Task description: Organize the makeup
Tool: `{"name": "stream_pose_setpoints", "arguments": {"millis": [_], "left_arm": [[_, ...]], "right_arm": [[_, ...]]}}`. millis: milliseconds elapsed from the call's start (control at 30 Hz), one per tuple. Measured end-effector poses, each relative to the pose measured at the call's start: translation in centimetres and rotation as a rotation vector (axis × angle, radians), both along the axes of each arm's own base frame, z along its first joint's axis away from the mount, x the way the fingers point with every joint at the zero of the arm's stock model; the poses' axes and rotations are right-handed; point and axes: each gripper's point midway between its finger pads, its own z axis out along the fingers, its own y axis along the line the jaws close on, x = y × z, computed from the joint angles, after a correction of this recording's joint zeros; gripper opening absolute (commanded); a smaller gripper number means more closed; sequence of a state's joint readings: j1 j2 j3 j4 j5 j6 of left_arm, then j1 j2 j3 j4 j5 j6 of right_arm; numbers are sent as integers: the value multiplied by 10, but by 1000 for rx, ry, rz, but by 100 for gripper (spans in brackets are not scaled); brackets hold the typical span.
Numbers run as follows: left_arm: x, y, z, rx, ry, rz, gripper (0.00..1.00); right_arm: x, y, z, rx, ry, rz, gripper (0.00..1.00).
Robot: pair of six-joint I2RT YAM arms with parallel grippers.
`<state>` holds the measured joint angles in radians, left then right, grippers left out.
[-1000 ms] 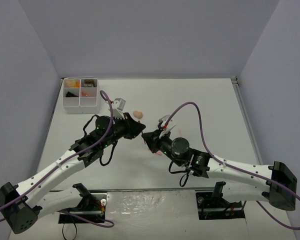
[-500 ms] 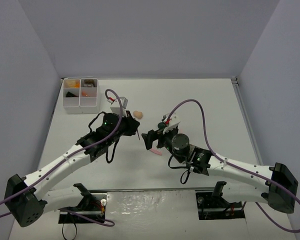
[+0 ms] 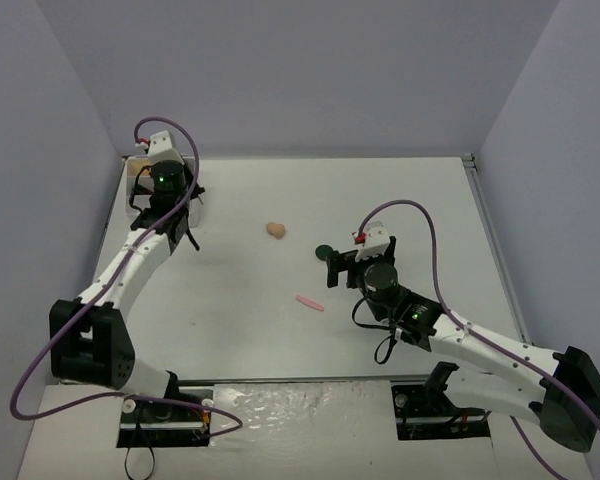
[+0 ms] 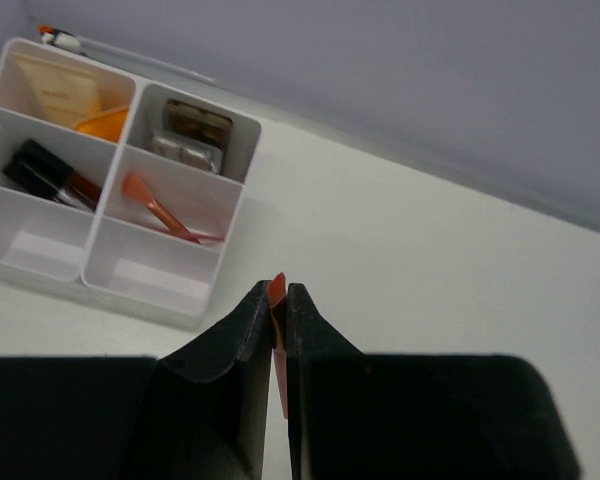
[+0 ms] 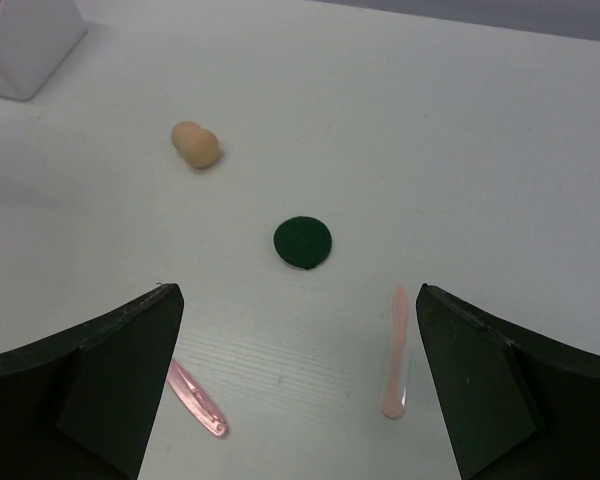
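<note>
My left pincer [image 4: 277, 302] is clamped, low-centre, on a thin red stick [image 4: 276, 287] near its end. It looks light, stiff and slippery. My right pincer [image 5: 295, 300] stands apart.

A white table [image 3: 410, 200] lies under the right gripper [image 5: 297, 292] and runs on ahead of the left gripper [image 4: 278, 292] to a plain grey-lilac back wall [image 3: 300, 70]. Matching side walls [image 3: 40, 150] stand outboard of each gripper. The light is even and the shadows are soft.

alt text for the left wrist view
The left gripper, shut on a thin red stick, points toward a white six-compartment box. The box holds a beige tube, palettes, dark sticks and an orange stick.
</note>
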<state>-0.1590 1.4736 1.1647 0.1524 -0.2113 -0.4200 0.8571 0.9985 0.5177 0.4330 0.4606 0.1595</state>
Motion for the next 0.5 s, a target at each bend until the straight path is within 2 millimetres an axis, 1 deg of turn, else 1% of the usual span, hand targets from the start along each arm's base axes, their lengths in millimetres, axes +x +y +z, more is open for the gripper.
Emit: {"name": "stream_pose_setpoints", "arguments": {"millis": [67, 133, 233, 300, 367, 433, 500], "left_arm": [[22, 17, -2, 1, -21, 37, 0], [38, 33, -9, -1, -34, 72, 0], [62, 53, -22, -6, -57, 110, 0], [76, 63, -36, -6, -60, 131, 0], [88, 70, -52, -6, -50, 144, 0], [95, 72, -68, -5, -36, 149, 1], [99, 72, -80, -4, -25, 151, 5]], "right_arm": [[0, -6, -14, -19, 16, -4, 100], [0, -10, -25, -38, 36, -8, 100], [2, -10, -31, -47, 48, -7, 100], [3, -8, -34, -51, 53, -1, 100], [3, -7, -37, -58, 61, 3, 100], [3, -6, -42, -66, 72, 9, 100], [3, -5, -44, -71, 78, 12, 100]]}}
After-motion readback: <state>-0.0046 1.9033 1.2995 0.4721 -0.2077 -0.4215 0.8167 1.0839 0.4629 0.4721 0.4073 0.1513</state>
